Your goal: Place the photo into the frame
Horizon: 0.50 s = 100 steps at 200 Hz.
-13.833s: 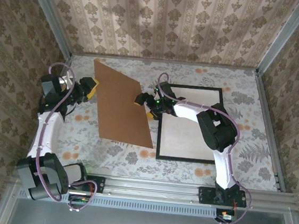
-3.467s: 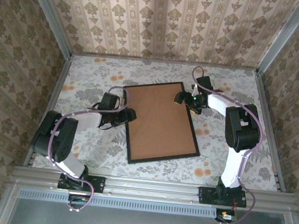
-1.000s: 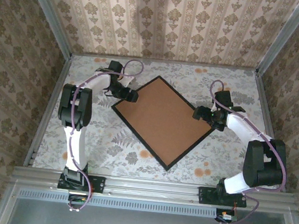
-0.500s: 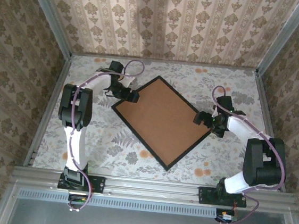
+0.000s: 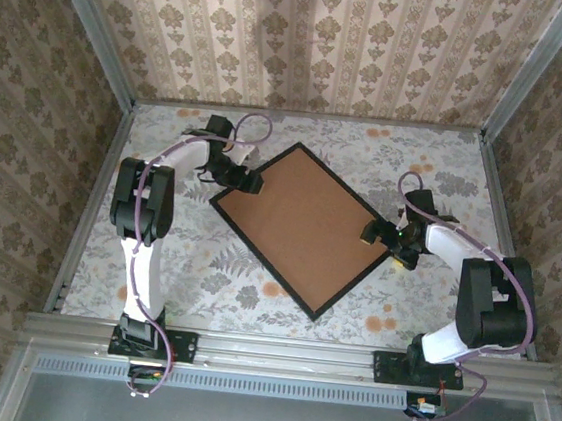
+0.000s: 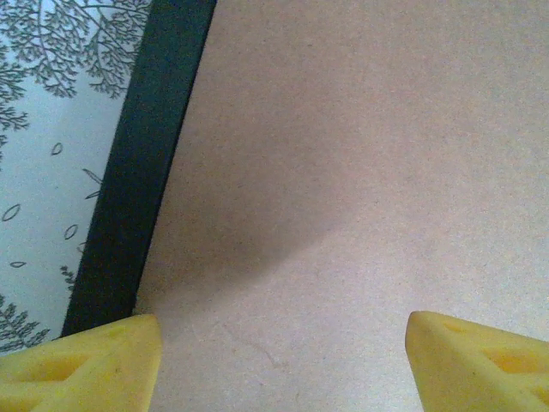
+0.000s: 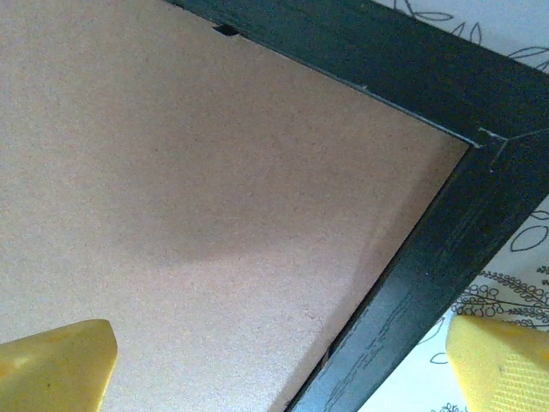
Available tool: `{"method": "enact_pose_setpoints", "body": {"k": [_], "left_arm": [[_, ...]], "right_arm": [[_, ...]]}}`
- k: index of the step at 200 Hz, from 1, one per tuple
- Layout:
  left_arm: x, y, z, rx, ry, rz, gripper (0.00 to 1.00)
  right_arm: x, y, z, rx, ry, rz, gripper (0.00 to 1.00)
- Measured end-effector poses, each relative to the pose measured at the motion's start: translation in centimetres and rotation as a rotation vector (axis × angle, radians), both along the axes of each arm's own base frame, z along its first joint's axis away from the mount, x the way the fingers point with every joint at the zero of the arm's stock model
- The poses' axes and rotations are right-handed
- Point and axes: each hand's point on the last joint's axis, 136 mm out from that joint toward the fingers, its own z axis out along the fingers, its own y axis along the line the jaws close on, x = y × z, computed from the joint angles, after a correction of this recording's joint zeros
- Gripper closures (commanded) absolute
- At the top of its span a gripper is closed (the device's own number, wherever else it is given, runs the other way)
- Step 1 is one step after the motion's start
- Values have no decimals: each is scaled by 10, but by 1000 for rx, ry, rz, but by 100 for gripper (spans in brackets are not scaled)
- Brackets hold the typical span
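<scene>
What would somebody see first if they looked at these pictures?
A big black frame with a brown backing board inside it, lying turned like a diamond in the middle of the flowery table. Next come the yellow-tipped end effectors, both open: the left end effector over the frame's upper-left edge, and the right end effector over its right corner.

frame (image 6: 137, 172) cropped in left wrist view, right corner under right claw (image 5: 383, 245)

Damask-papered walls (image 5: 319, 44) around a pale floral-patterned table (image 5: 456, 174).
</scene>
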Motion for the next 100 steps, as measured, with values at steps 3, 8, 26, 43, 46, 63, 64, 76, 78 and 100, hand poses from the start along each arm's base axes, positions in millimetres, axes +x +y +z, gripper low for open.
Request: {"method": "enact_pose_setpoints", "body": {"k": [3,8,26,43,46,63,64,76,78,100], "left_arm": [[0,0,0,0,0,-1,24],[-1,-1,0,0,0,-2,24],[-2,-3,0,1,0,-7,24],[-2,-4,-2,1,0,-8,23],[-2,-4,-2,1,0,-8,23],[-4,-1,-3,-2,-8,12,22],[-4,-1,-3,-3,-8,13,22],[-6,2,1,-11,-20,45,22],[-6,3,2,-14,-24,53,22],[-5,21,19,-34,-75,172,22]], "right_arm": [[0,0,0,1,0,-1,0],[0,0,0,2,-1,-3,0],[1,0,0,3,0,-6,0],[1,0,0,3,0,-8,0],[1,0,0,3,0,-8,0],[1,0,0,3,-1,-7,0],[1,0,0,3,-1,-8,0],[1,0,0,2,-1,-8,0],[1,-1,0,0,-1,-8,0],[3,-8,5,-46,-29,-3,0]]}}
